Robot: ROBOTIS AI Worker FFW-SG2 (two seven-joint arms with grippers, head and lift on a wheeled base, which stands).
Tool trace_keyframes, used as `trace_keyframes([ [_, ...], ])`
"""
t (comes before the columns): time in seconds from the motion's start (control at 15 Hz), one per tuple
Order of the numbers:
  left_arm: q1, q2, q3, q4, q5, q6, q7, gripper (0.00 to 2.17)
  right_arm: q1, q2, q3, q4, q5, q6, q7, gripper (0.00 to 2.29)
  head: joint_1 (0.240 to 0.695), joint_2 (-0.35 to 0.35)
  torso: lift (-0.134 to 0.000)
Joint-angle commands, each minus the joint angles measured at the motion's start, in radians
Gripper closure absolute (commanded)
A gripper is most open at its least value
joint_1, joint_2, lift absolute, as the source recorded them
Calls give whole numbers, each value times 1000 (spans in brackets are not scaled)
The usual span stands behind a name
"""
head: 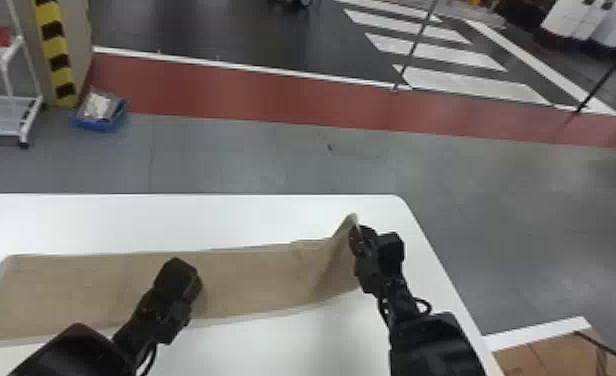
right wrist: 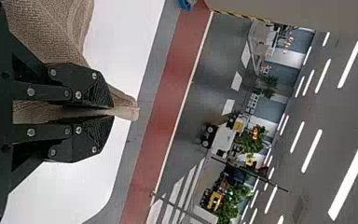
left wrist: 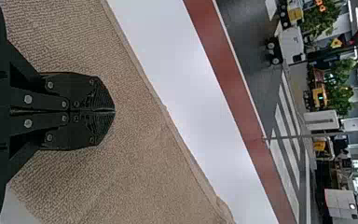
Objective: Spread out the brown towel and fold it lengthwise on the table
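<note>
Our right gripper (right wrist: 113, 112) has the towel (head: 252, 280) pinched at its right end, so we've got its length running off left, beneath our closed left gripper (left wrist: 114, 111).

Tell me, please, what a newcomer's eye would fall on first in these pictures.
The long brown towel on the white table would probably draw the eye first, its right end lifted by the right tool. The left tool is shut over its middle; beyond, a red band crosses the floor.
</note>
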Motion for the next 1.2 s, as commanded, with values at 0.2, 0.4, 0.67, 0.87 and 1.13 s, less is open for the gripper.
trace_keyframes([
  [0.2, 2, -6, 5, -10, 2, 1, -8, 1261, 1, 14, 26, -58, -2, -80, -15, 1001, 695, -350, 0],
  [0.4, 5, -6, 6, -10, 3, -2, -11, 1261, -2, 14, 30, 50, 12, -304, -100, 1001, 695, -336, 0],
  [0.67, 6, -6, 6, -22, 3, -2, -15, 1261, -66, 13, 30, 151, 107, -156, -206, 1001, 695, -344, 0],
  [0.87, 12, -6, 3, -22, 2, -2, -20, 1261, -161, 3, 30, 278, 169, -52, -282, 998, 695, -350, 0],
  [1.13, 20, -6, 0, -26, 0, -2, -20, 1261, -200, 3, 30, 312, 207, 95, -339, 994, 695, -350, 0],
])
